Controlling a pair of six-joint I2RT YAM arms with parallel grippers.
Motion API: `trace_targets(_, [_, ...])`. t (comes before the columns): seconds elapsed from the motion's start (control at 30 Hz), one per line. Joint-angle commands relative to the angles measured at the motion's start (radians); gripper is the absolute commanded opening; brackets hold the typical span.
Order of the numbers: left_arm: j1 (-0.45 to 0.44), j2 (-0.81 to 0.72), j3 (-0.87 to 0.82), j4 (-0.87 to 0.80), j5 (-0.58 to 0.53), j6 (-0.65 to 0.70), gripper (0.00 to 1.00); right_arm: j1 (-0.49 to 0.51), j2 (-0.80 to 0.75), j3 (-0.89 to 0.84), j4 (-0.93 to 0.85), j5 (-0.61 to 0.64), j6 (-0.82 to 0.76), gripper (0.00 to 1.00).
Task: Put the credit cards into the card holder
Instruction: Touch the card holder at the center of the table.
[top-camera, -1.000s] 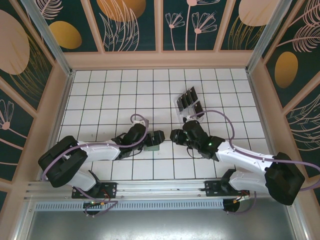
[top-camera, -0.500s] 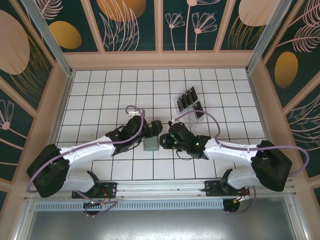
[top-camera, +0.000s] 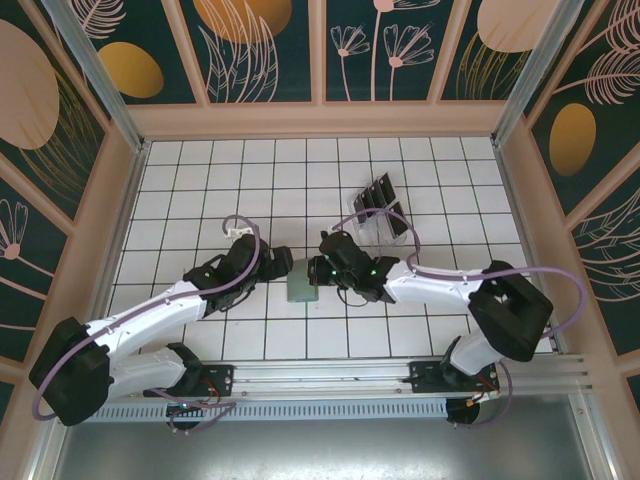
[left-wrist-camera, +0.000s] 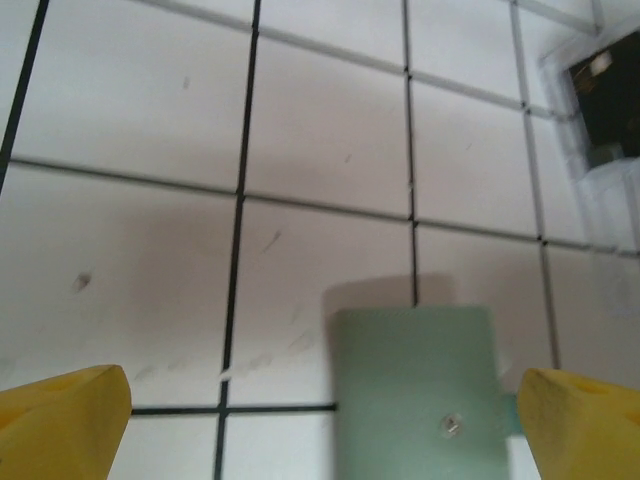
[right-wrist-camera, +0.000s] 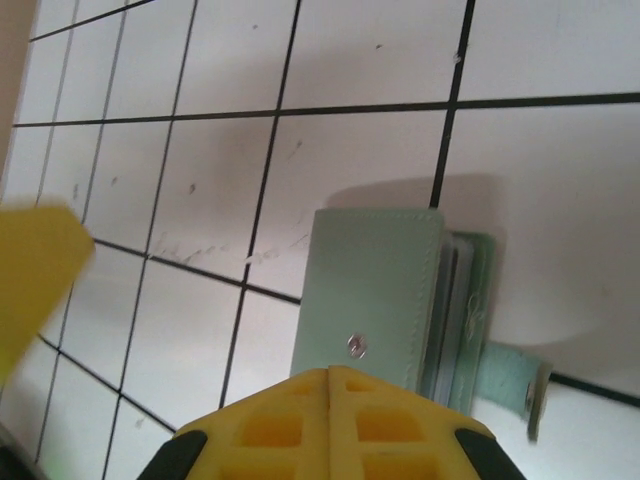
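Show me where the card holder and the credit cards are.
card holder (right-wrist-camera: 372, 290), right wrist view, middle of its green cover.
credit cards (top-camera: 378, 192), top external view, on one upper dark card.

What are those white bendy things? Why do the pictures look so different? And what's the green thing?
Those are two robot arms, bolted to a tiled table. The wide picture comes from a camera up above. The two close-up pictures come from little cameras on the arms' wrists, so the yellow fingers you see there belong to the arms themselves. The left gripper and the right gripper are both open and hold nothing. Between them the green card holder lies flat on the table, with its strap undone. Farther back, a clear tray holds the dark credit cards.
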Motion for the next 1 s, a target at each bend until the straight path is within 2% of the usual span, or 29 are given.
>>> trace_targets(0.0, [0.002, -0.025, -0.048, -0.021, 0.080, 0.043, 0.99, -0.021, 0.060, 0.050, 0.019, -0.028, -0.043, 0.04])
trace_targets(0.27, [-0.008, -0.026, -0.106, 0.018, 0.183, 0.076, 0.99, -0.051, 0.143, 0.059, 0.057, -0.070, -0.058, 0.01])
trace_targets(0.6, [-0.064, 0.026, -0.140, 0.085, 0.156, 0.064, 0.99, -0.062, 0.175, 0.045, 0.094, -0.093, -0.050, 0.00])
trace_targets(0.97, [-0.075, 0.078, -0.121, 0.124, 0.138, 0.078, 0.99, -0.065, 0.191, 0.034, 0.107, -0.100, -0.042, 0.00])
